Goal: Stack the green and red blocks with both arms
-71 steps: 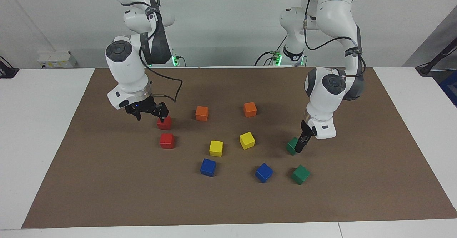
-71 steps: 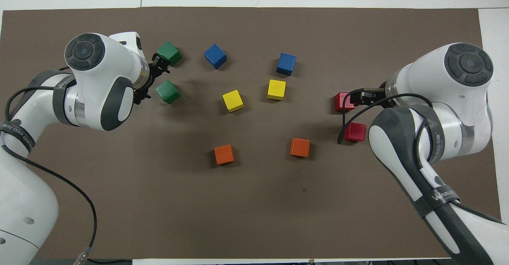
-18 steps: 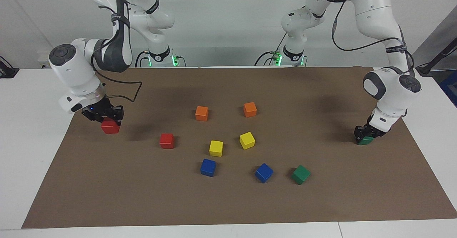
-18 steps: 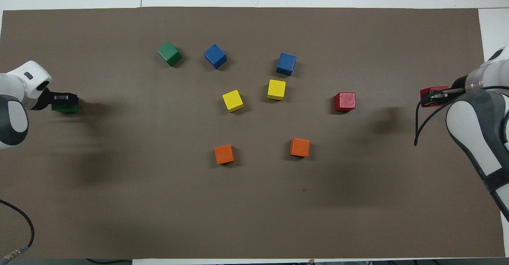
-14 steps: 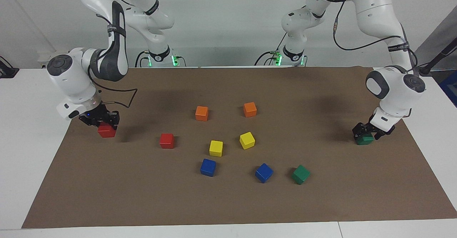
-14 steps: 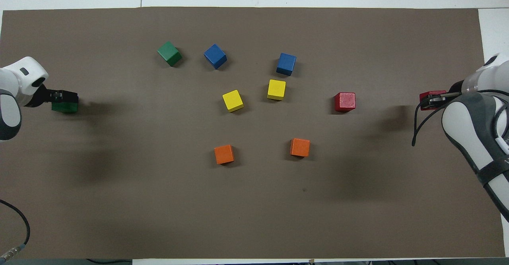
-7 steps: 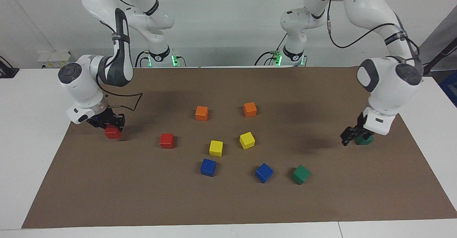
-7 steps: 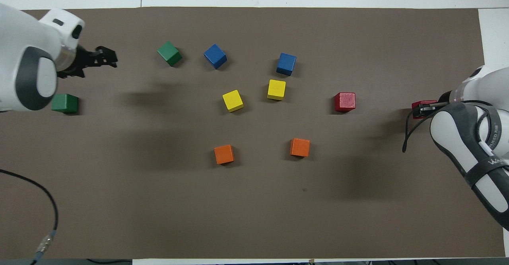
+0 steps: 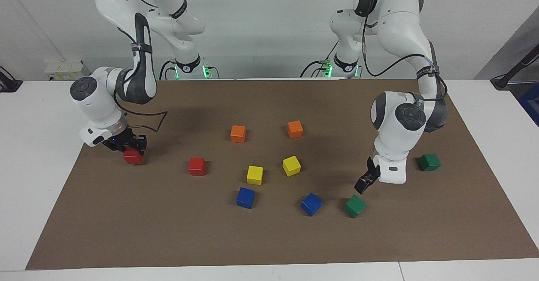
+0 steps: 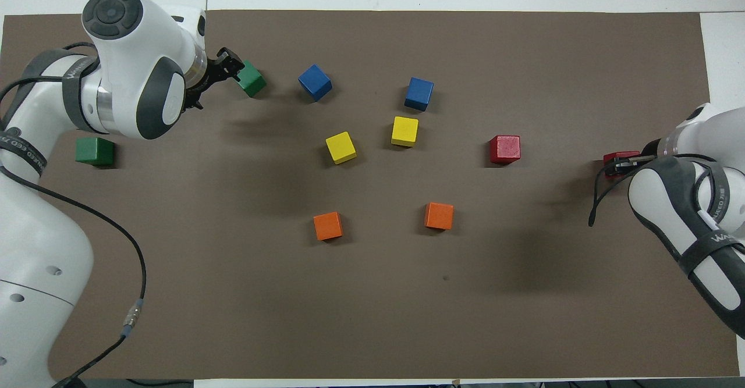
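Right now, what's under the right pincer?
A red block, shut in the right pincer at the mat's edge. Whether the block rests on the mat cannot be told; its underside is hidden.

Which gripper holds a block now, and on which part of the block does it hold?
The right gripper holds a red block by its upper sides. The left gripper is open, holding nothing, above a green block.

Robot lab: 2 white arms (image 9: 126, 15), brown mat (image 9: 269, 239), plain wall.
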### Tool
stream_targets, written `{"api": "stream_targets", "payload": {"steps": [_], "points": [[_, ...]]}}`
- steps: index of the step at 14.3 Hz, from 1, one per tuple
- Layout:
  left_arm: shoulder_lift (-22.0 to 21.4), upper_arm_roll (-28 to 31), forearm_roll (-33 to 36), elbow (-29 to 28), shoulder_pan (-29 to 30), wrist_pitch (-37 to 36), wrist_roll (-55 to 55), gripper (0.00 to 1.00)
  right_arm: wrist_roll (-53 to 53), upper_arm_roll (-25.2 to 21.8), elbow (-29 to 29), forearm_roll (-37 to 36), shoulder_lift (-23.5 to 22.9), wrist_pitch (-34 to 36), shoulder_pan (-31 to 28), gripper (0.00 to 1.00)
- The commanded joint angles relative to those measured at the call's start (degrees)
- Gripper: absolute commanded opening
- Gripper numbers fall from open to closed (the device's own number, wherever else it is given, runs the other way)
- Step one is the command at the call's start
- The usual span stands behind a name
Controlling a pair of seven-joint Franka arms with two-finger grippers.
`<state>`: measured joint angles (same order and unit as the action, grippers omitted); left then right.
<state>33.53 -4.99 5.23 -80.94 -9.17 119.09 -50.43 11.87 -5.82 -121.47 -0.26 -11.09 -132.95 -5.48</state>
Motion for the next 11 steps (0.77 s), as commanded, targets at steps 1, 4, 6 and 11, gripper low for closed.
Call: {"api": "stream_targets", "payload": {"steps": [1, 4, 6, 11], "points": [[6.1, 2.1, 0.0, 9.8, -2.4, -3.1, -6.2, 1.00, 2.5, 0.5, -0.5, 0.7, -0.8, -1.9, -1.2, 0.00], [12.5, 2.3, 0.0, 16.7, -3.0, -3.4, -11.9, 1.00, 2.5, 0.5, -0.5, 0.8, -1.1, -2.1, -1.2, 0.00], [13.1, 2.3, 0.0, 17.0, -3.2, -3.2, -12.7, 1.00, 2.5, 0.5, -0.5, 0.8, -1.1, -2.1, -1.3, 0.00], [13.6, 2.0, 0.0, 16.8, -3.3, 1.2, -17.2, 1.00, 2.5, 0.5, -2.4, 0.7, -1.6, -6.0, -1.3, 0.02]]}}
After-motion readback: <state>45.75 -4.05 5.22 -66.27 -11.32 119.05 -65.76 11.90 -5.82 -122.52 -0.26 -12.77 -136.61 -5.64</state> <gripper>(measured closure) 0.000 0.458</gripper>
